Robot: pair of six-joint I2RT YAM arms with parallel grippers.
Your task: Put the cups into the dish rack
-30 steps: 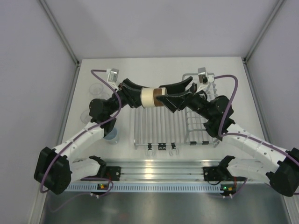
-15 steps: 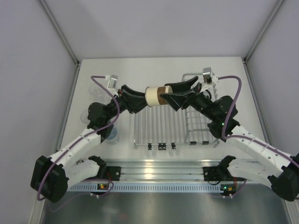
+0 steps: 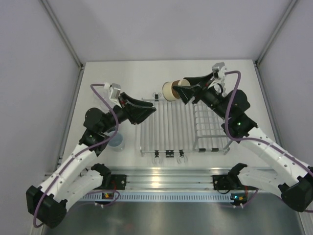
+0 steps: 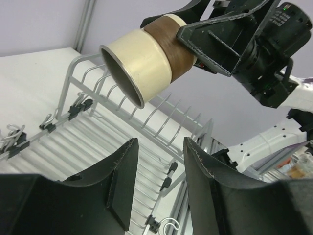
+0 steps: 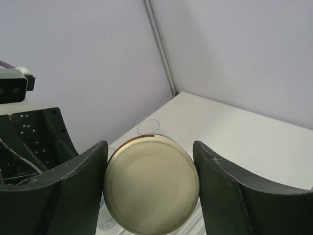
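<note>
Spreading under both hands is the white tabletop [image 3: 146,73], and on it the wire dish rack [image 3: 166,132]. Its flat bars lie below and between the two hands, and its taller basket section [image 3: 210,127] sits under the right forearm.

The right hand [image 3: 182,91] is clamped on the tan-and-brown cup [image 3: 168,91], one finger on each side of the brown base end. It holds the cup on its side in the air, above the far edge of the flat bars, with the mouth pointing toward the left hand [image 3: 149,113]. That hand faces the cup from just beyond its mouth, with its fingers apart and nothing between them. A pale blue cup [image 3: 117,142] stands on the tabletop behind the left hand, beside its forearm.

The step in hand looks to be setting this cup into the rack. To do it well, the right wrist should probably tip downward until the mouth faces down. The hand can then lower straight onto the bars directly beneath it, so the rim spans several wires rather than catching on one. The fingers should part only once the rim rests steadily. The left hand is best kept off to its own side, out of the way of the descent.
</note>
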